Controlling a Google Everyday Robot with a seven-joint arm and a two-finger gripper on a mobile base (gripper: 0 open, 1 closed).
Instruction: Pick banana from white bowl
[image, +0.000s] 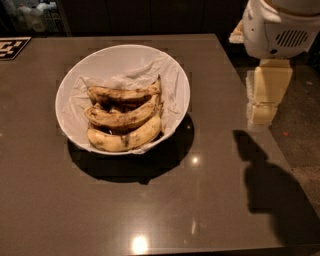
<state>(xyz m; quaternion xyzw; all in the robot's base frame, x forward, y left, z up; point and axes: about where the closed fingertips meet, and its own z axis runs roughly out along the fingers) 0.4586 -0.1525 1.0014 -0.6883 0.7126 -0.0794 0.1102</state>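
Note:
The white bowl (172, 70) stands on the dark table, left of centre, lined with crumpled white paper. Three bananas lie in it side by side. The banana (125, 93) is the farthest one, slim and darkest brown. A plumper brown-streaked banana (120, 118) lies in the middle and a brighter yellow one (125, 140) lies nearest me. My gripper (264, 100) hangs cream-coloured below the white arm housing (275, 25) at the table's right edge, well to the right of the bowl and apart from it, holding nothing.
A black-and-white marker tag (12, 47) lies at the table's far left corner. The table's right edge (250, 95) runs just beside the gripper. The arm's shadow (270, 175) falls on the near right of the table.

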